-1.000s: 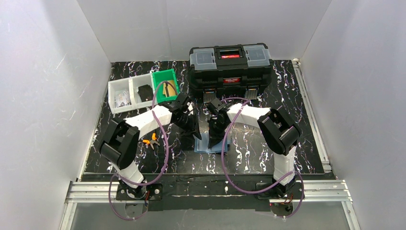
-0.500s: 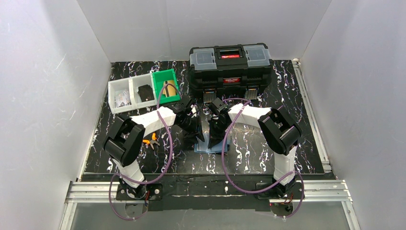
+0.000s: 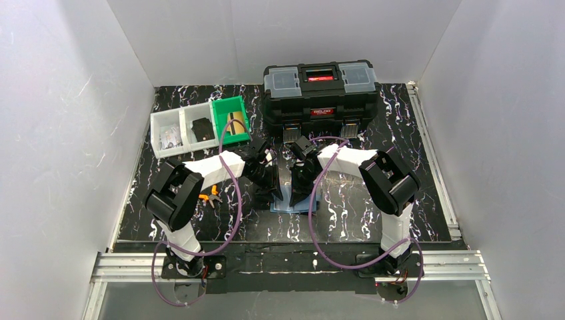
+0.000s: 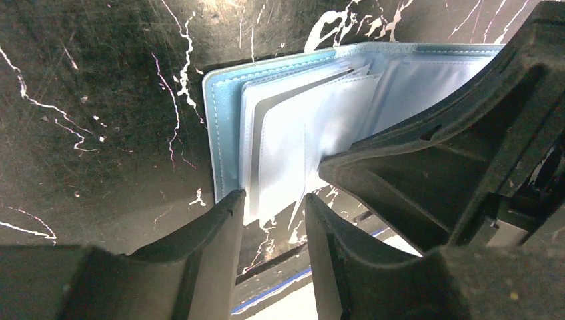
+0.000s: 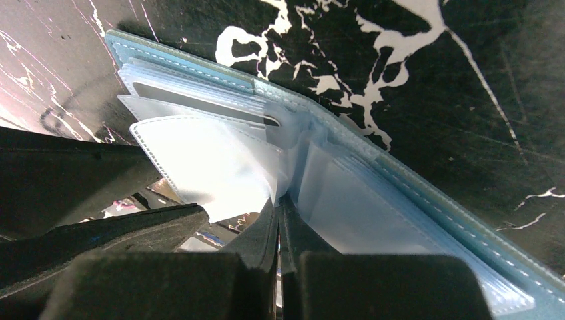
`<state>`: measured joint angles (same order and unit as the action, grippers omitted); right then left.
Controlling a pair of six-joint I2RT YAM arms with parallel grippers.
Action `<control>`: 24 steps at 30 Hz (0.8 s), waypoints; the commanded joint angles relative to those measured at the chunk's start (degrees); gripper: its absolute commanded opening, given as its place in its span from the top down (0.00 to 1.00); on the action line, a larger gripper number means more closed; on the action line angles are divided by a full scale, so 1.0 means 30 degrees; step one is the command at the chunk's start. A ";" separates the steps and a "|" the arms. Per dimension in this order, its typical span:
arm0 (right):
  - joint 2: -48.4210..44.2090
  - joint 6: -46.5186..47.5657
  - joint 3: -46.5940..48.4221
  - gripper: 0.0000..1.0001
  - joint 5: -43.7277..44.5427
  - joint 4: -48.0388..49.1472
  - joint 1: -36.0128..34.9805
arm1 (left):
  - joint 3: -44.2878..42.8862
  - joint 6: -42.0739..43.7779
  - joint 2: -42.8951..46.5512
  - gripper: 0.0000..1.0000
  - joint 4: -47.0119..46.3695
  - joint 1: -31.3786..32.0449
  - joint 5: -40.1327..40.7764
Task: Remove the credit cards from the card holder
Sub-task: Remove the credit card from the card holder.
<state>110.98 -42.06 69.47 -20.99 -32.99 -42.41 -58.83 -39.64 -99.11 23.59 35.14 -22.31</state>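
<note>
Top view, progress: card holder lying open on desk between the arms; no credit cards seen out, so extraction likely all left.
Top view, pose: both arms bent inward, wrists tipped down over holder.
Left wrist, left pincer: jaws apart, tips at near edge of white sleeves, nothing clamped.
Right wrist, right pincer: jaws together at sleeve fold; pinching a leaf or not, cannot tell.
Right wrist, cards: grey strip in upper sleeve, maybe a card.
</note>
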 commanded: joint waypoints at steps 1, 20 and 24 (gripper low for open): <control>0.1591 0.0357 -0.1243 0.98 0.2277 -0.0030 -0.0511 | 0.0099 0.0174 -0.0063 0.63 -0.0064 0.0283 -0.0074; 0.1654 0.0458 -0.1148 0.98 0.2325 -0.0152 -0.0452 | -0.0332 0.0201 -0.0385 0.65 -0.0043 0.1324 0.0688; 0.1708 0.0435 -0.1150 0.98 0.2281 -0.0121 -0.0448 | -0.0451 0.0143 -0.0419 0.66 -0.0057 0.1457 0.0638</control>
<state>111.00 -42.02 69.47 -21.04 -33.01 -42.39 -59.00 -39.00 -99.35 23.38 37.45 -18.59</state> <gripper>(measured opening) 0.029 0.348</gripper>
